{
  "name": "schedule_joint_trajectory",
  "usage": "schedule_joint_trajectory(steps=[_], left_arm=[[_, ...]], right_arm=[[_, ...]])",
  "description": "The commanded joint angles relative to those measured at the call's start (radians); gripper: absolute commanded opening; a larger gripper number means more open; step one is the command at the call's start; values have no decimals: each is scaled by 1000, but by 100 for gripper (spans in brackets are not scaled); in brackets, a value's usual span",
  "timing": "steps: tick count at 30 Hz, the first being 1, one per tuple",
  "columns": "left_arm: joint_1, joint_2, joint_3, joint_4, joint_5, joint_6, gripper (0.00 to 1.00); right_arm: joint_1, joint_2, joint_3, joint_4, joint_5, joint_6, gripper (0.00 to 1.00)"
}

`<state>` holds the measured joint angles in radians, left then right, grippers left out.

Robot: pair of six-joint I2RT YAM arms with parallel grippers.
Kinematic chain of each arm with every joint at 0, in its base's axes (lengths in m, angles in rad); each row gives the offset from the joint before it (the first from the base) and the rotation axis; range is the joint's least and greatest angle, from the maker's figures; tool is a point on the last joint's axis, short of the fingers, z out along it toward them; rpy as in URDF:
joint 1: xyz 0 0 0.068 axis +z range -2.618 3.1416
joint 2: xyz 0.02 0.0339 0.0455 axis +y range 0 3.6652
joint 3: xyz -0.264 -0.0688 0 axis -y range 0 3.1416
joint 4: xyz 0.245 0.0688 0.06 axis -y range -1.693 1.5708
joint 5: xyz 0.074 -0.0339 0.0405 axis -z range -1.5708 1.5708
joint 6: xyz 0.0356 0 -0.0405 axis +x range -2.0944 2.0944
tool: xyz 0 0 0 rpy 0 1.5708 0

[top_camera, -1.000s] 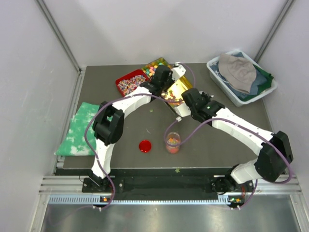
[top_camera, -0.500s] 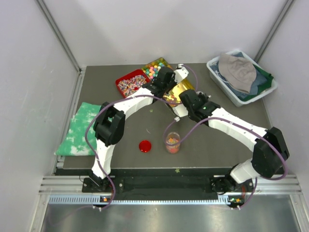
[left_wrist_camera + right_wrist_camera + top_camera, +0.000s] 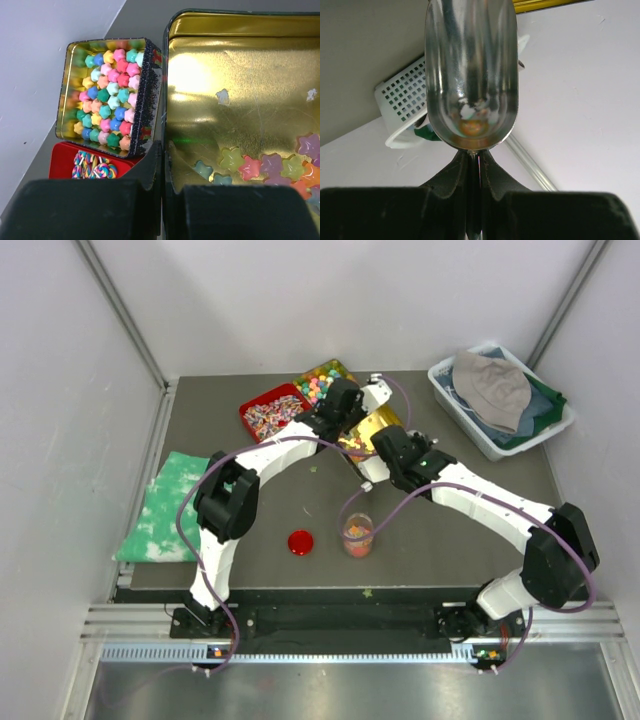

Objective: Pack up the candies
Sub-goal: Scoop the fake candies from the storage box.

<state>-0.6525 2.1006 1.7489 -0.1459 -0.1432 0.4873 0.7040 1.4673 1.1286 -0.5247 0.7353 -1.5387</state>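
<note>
My left arm is stretched from its base toward the back edge of the worktop, elbow high and wrist bent over the tins. The left gripper [image 3: 161,150] is clenched on the wall of the gold tin [image 3: 240,65] beside the speckled tin, with the rim pinched between the two fingers. The right arm sweeps in from the right with its forearm low. The right gripper [image 3: 472,156] is clamped tight on the handle of a metal scoop [image 3: 471,65]. There is an orange patch low in the scoop's bowl, but I can't tell what it is.

The candies [image 3: 260,167] are glossy little stars heaped in the near left part of the gold tin. More of them sit in the clear cup [image 3: 358,533] toward the middle of the front edge, with the red lid [image 3: 300,542] just beside it on the left. To the left of the gold tin and touching it is the speckled tin [image 3: 146,95] of pastel sweets, and the red tray [image 3: 62,160] is next to that.

Compared with a second ago, the right wrist has moved back toward the gold tin and the right elbow has pulled in a little. Over the last half second neither arm has shifted, and both grips are unchanged.
</note>
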Motion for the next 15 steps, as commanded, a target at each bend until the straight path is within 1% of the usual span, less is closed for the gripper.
schedule_joint_trajectory(steps=[1, 2, 3, 9, 15], left_arm=[[-6, -63, 38, 55, 22, -12, 0], [-9, -60, 35, 83, -1, -1, 0], [-15, -60, 29, 100, -62, 31, 0], [-36, -56, -15, 134, -101, 103, 0], [-41, -50, -103, 187, -108, 119, 0]], right_arm=[[-3, -22, 63, 3, 1, 31, 0], [-3, -22, 62, 3, 3, 31, 0], [-3, -27, 59, 6, 3, 31, 0], [-5, -32, 54, 15, -1, 29, 0], [-5, -38, 51, 11, -4, 32, 0]])
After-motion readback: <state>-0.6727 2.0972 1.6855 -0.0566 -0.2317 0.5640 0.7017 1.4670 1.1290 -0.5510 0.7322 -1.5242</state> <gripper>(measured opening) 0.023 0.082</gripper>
